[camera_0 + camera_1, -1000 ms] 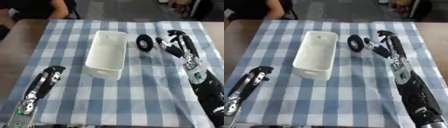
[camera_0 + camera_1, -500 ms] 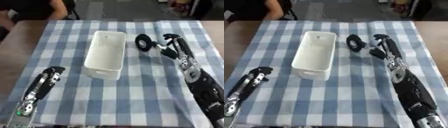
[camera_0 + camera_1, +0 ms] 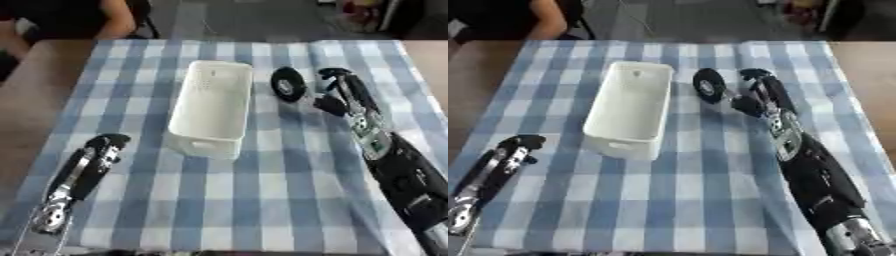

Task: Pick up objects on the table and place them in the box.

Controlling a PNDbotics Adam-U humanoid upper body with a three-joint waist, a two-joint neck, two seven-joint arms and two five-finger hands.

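1. Right hand (image 3: 339, 92) extended over the checked cloth (image 3: 262, 200), to the right of the white box (image 3: 210, 107); fingers partly curled, thumb tip low on the left; nothing held between them as far as can be seen.
2. Black disc-shaped object (image 3: 286, 84) standing on edge on the cloth, just beside the right hand on its left, between hand and box. Contact between fingers and disc not discernible.
3. Disc close to the far right corner of the box, apart from its wall.
4. White box lying lengthwise, open side up, nothing visible inside; a handle slot on its near end wall.
5. Left hand (image 3: 96, 155) resting on the cloth near the lower left, well apart from box and disc; fingers loosely bent, holding nothing.
6. No readable brand, label or writing on box, disc or cloth.
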